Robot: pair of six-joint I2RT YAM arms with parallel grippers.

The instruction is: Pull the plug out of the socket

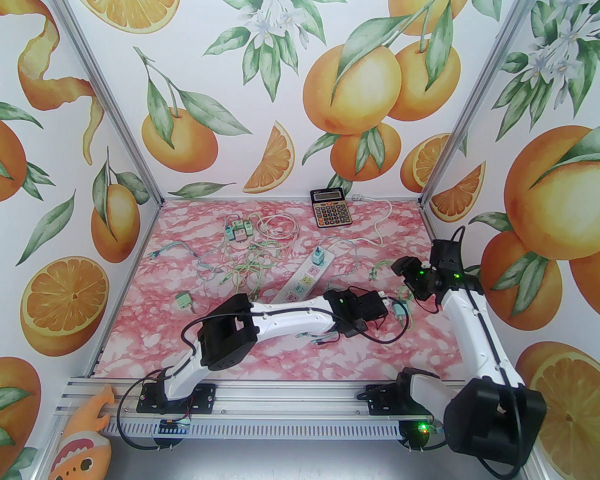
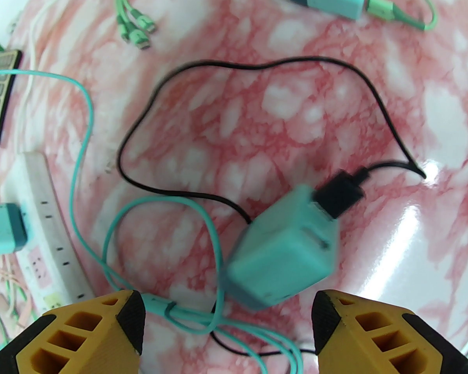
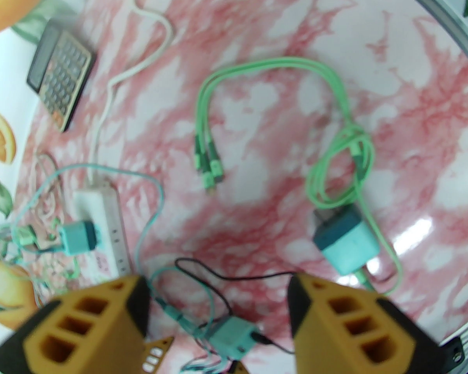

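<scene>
**A:** While the left arm reaches across toward the right half of the table, how does the left gripper (image 2: pixel 228 325) stand?

**B:** Low over the pink marbled table (image 2: pixel 296 103). Jaws spread wide, nothing between them. A loose teal charger (image 2: pixel 284 244) lies just ahead of the fingertips and is blurred. A black cable (image 2: pixel 148 103) is plugged into its far end and loops away over the table.

**A:** Is the charger touching the fingers?

**B:** In the wrist view it is apart from both. I cannot tell through the blur whether it rests flat.

**A:** Right gripper (image 3: pixel 218 306)?

**B:** Released as well, jaws apart and empty. It hangs higher, looking down. The same charger with the black cable shows small between its fingers, down on the table.

**A:** Where are the task's things?

**B:** The white power strip (image 1: pixel 305 278) lies diagonally at mid-table, left of both grippers. One teal plug (image 1: pixel 319 257) sits seated in a socket near the strip's far end. Both grippers are well apart from it.

**A:** Anything else on the table?

**B:** A second teal charger (image 3: pixel 347 244) lies on its side on the right, with a green cable (image 3: pixel 335 131) coiled beside it. Its three small connectors lie together nearer the middle. A calculator (image 1: pixel 331 208) sits at the far edge. A tangle of cables (image 1: pixel 240 263) and small chargers lies on the far left.
</scene>
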